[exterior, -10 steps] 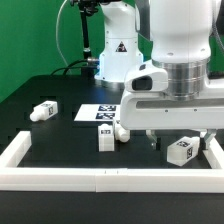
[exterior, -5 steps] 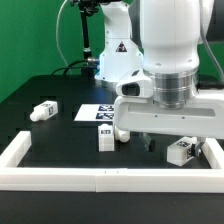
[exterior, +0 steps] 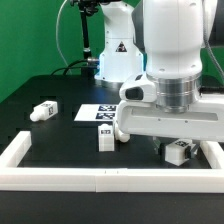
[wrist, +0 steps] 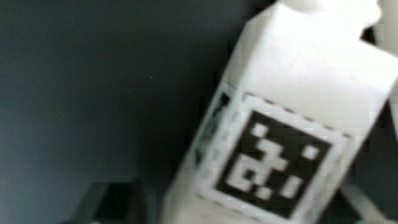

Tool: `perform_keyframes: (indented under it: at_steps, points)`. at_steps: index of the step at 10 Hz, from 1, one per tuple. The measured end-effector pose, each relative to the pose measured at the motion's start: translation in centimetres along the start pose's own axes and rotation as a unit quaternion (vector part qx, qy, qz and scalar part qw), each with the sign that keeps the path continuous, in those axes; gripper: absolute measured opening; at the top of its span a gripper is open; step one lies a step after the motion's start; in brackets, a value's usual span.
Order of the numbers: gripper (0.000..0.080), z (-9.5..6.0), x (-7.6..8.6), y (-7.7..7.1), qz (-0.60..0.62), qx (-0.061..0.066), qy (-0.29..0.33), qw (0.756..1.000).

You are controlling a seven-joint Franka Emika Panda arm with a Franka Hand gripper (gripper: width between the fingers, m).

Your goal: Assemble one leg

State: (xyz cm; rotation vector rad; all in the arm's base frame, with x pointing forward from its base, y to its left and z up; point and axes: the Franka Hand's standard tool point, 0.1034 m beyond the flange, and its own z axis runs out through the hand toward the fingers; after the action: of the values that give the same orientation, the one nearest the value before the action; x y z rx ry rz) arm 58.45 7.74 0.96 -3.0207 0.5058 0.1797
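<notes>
In the wrist view one leg (wrist: 294,110), a white post with a black-and-white tag, fills the picture and lies between my fingers; one dark finger (wrist: 121,200) shows beside it. In the exterior view this leg (exterior: 181,151) lies on the black table at the exterior view's right, right under my gripper (exterior: 170,147). The gripper is low over it, with the jaws open around the leg and a small gap showing. Three more legs are in view: one lying with its square end toward the camera, one next to it (exterior: 121,128), and one lying at the exterior view's left (exterior: 43,111).
The marker board (exterior: 98,113) lies flat behind the middle legs. A low white wall (exterior: 60,178) runs along the table's front and sides. The robot's white base (exterior: 116,55) stands at the back. The arm's body hides much of the exterior view's right side.
The arm has moved down, coming lower over the leg lying at the right. The legs have not moved.
</notes>
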Motion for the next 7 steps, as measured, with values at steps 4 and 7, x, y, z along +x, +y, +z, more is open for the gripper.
perform_keyframes:
  at_steps: [4,7]
  points:
    - [0.0318,0.0,0.0,0.0,-0.002,0.000,0.000,1.000]
    - [0.0318,-4.8,0.4,4.2,-0.089,-0.005,-0.001,0.996]
